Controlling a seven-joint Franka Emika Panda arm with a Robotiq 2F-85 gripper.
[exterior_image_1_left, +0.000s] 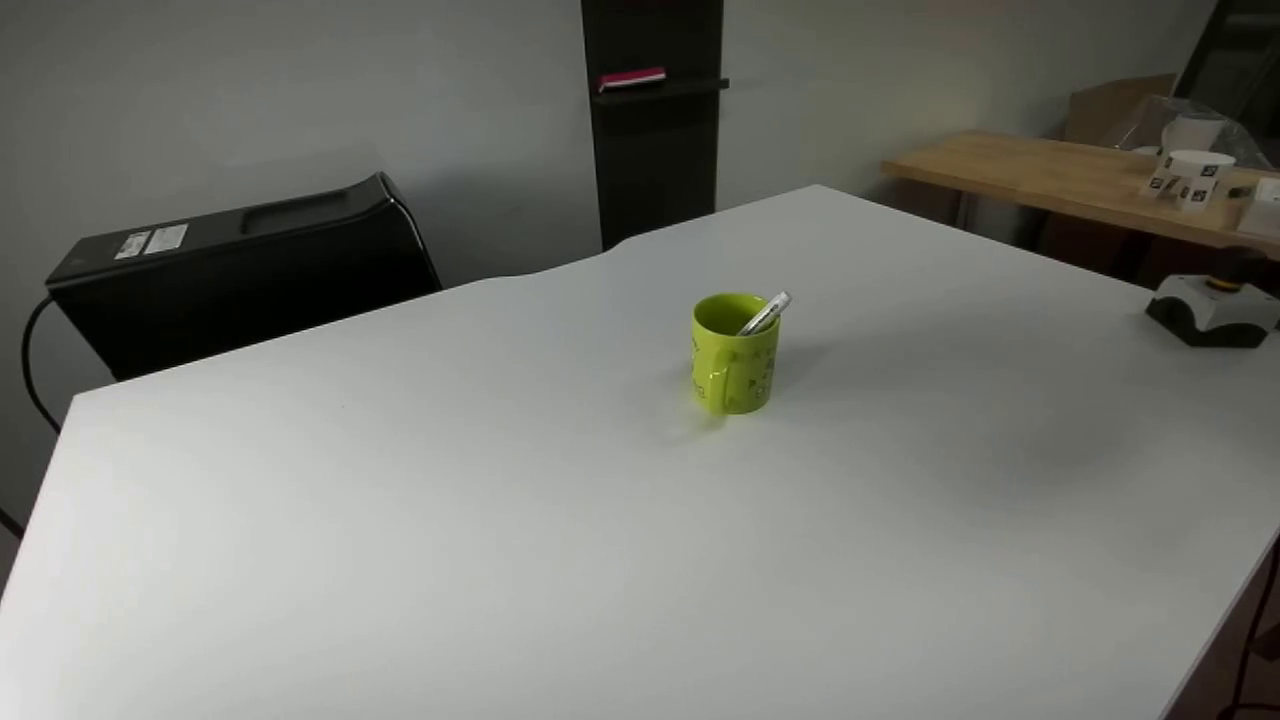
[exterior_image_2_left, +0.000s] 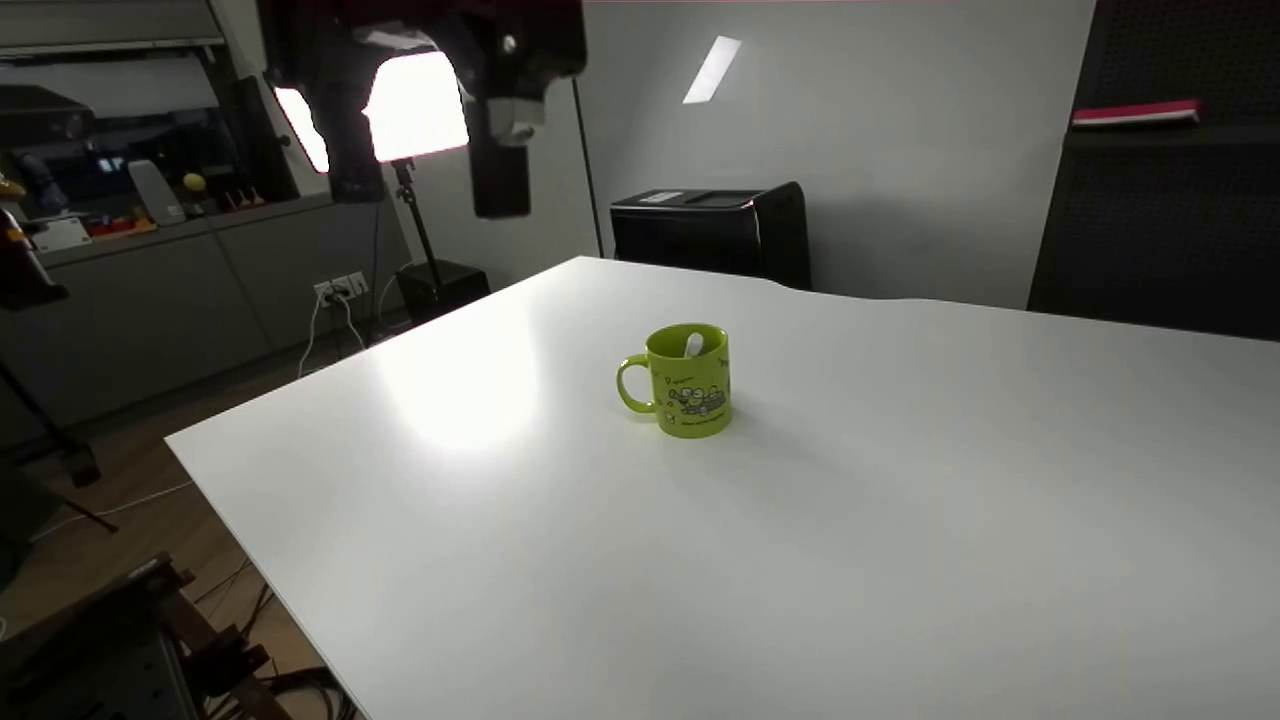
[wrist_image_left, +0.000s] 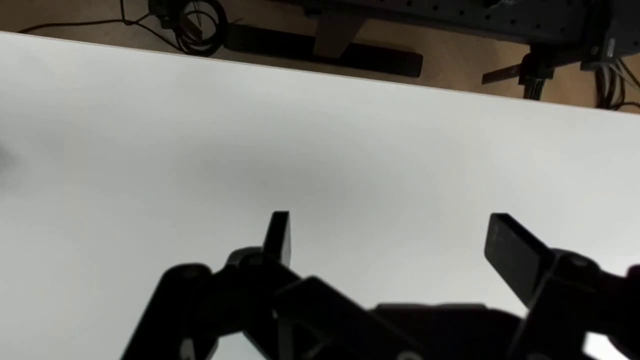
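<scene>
Wrist view: the Robotiq gripper (wrist_image_left: 390, 220) hangs, fingers (wrist_image_left: 514, 255) spread wide, above the white table (wrist_image_left: 150, 200); in both exterior views, a lime-green mug (exterior_image_1_left: 738, 372) holds a slanted marker (exterior_image_1_left: 765, 314).

A grey wall (exterior_image_1_left: 450, 90) rises behind the white worktop (exterior_image_1_left: 450, 560); a black panel (exterior_image_1_left: 655, 170) stands against it. A lamp (exterior_image_2_left: 420, 110) on a stand (exterior_image_2_left: 420, 225) glares — the window (exterior_image_2_left: 140, 110) is dark; the floor (exterior_image_2_left: 200, 540) brown.
</scene>
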